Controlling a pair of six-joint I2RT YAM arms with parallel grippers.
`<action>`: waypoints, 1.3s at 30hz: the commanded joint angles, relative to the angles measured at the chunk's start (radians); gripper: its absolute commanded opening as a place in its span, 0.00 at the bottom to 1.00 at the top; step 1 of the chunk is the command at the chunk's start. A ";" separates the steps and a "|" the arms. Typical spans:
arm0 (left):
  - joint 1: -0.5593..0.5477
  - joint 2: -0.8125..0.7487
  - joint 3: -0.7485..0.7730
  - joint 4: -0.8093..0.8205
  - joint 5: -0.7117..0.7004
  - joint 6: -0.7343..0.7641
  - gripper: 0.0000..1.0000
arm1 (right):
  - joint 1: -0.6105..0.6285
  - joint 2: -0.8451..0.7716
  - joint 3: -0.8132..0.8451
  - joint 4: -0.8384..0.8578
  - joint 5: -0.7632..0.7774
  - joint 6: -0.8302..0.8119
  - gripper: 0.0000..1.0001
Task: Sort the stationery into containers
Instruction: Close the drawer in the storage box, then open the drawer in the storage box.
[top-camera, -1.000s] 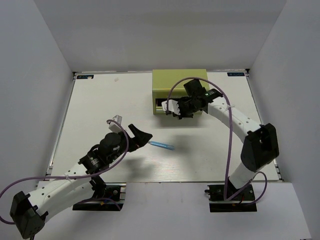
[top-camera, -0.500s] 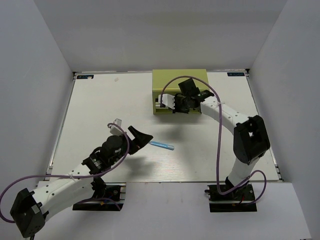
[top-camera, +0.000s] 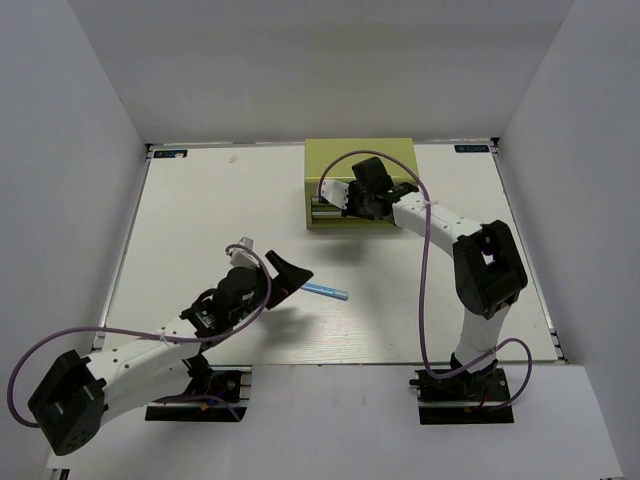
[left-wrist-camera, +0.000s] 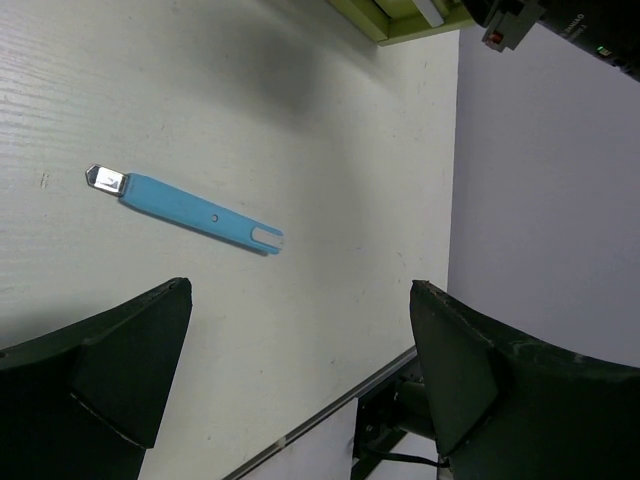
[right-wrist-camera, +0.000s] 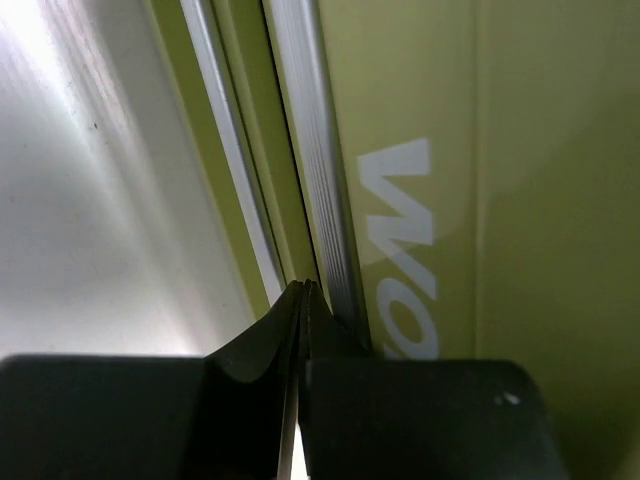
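One light blue stick (top-camera: 325, 291) with a metal tip lies flat on the white table; it also shows in the left wrist view (left-wrist-camera: 190, 210). My left gripper (top-camera: 295, 275) is open and empty just left of the stick, with its dark fingers (left-wrist-camera: 110, 370) wide apart short of it. The olive-green box (top-camera: 360, 158) stands at the back centre. My right gripper (top-camera: 348, 208) is shut with nothing between its jaws. Its tips (right-wrist-camera: 305, 292) press against the ribbed drawer strip on the box front (right-wrist-camera: 520, 200), beside white lettering. The other sticks are out of view.
White walls enclose the table on three sides. A metal rail (top-camera: 330, 364) runs along the near edge by the arm bases. The box corner (left-wrist-camera: 395, 20) and the right arm (left-wrist-camera: 560, 20) show at the top of the left wrist view.
My right gripper has moved back against the box front, and the drawer that stood out now looks pushed in. My left gripper has edged toward the blue stick.
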 joint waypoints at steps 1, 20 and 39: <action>0.001 0.047 0.053 0.068 0.005 -0.003 1.00 | -0.020 -0.008 0.047 0.096 0.072 0.023 0.00; 0.030 0.633 0.266 0.470 -0.004 -0.099 0.03 | -0.059 -0.555 -0.180 -0.030 -0.471 0.135 0.73; 0.040 1.031 0.490 0.779 -0.155 -0.227 0.69 | -0.131 -0.413 -0.091 0.110 -0.175 0.316 0.90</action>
